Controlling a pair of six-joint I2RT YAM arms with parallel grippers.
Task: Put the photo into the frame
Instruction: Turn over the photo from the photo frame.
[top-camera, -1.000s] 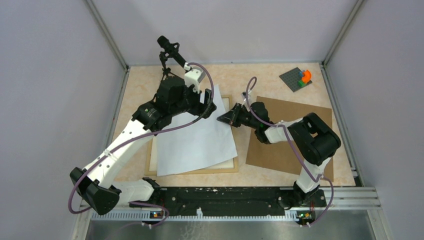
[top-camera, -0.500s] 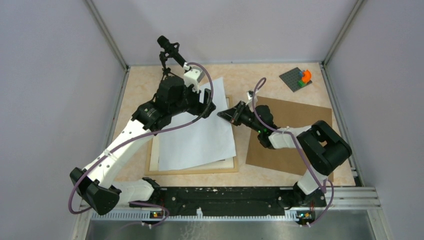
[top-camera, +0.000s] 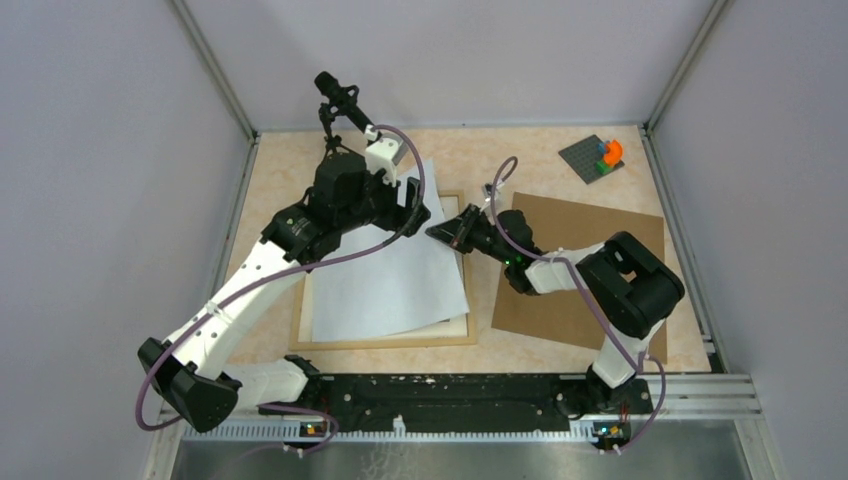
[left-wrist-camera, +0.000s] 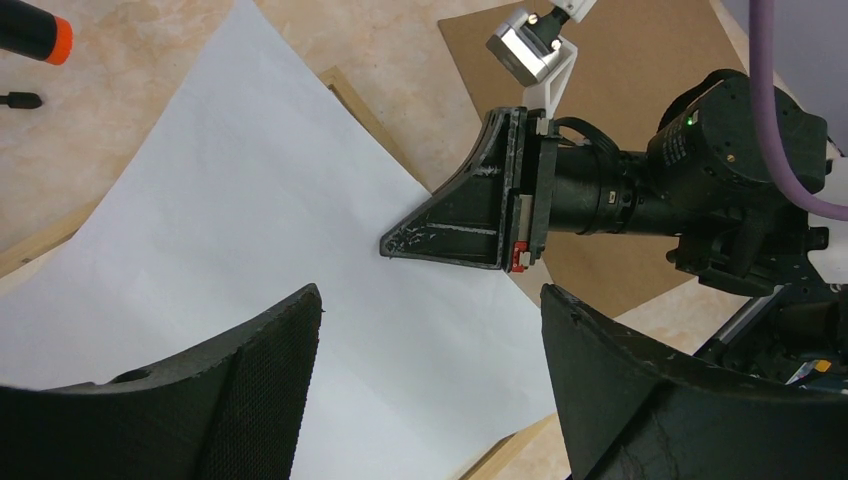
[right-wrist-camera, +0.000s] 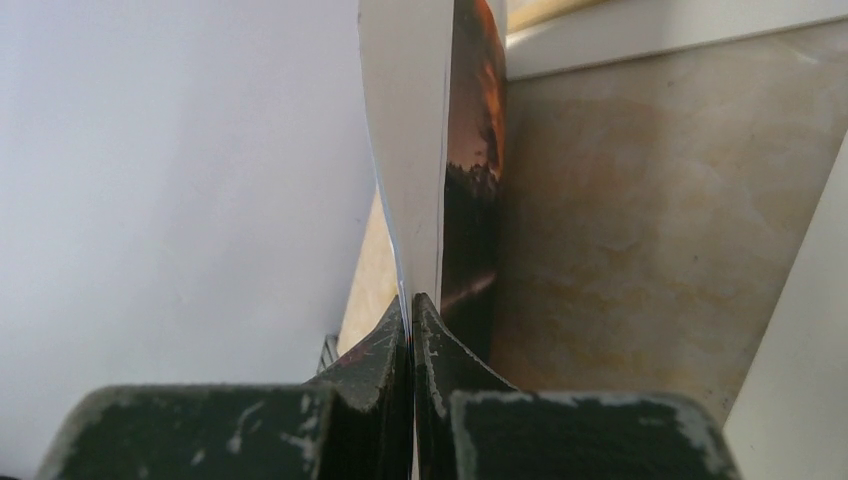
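The photo (top-camera: 390, 285) lies printed side down, its white back up, askew over the light wood frame (top-camera: 385, 342). My right gripper (top-camera: 438, 232) is shut on the photo's right edge near the far corner. In the right wrist view, my right gripper (right-wrist-camera: 412, 300) pinches the sheet, and the sunset print (right-wrist-camera: 470, 190) shows on its underside. My left gripper (top-camera: 418, 212) hovers open and empty over the sheet's far part. The left wrist view shows my left gripper (left-wrist-camera: 430, 305) above the white sheet (left-wrist-camera: 250, 240), with the right gripper's fingers (left-wrist-camera: 455, 225) ahead of it.
The brown backing board (top-camera: 590, 270) lies right of the frame, under my right arm. A grey plate with coloured bricks (top-camera: 598, 157) sits at the far right. A black stand (top-camera: 340, 100) and an orange-tipped marker (left-wrist-camera: 30, 30) are at the far left. White mat border (right-wrist-camera: 680, 30).
My right gripper, still shut on the photo, rose slightly and then moved a little left. The sheet's far corner lifted, then moved left. The left arm barely moved.
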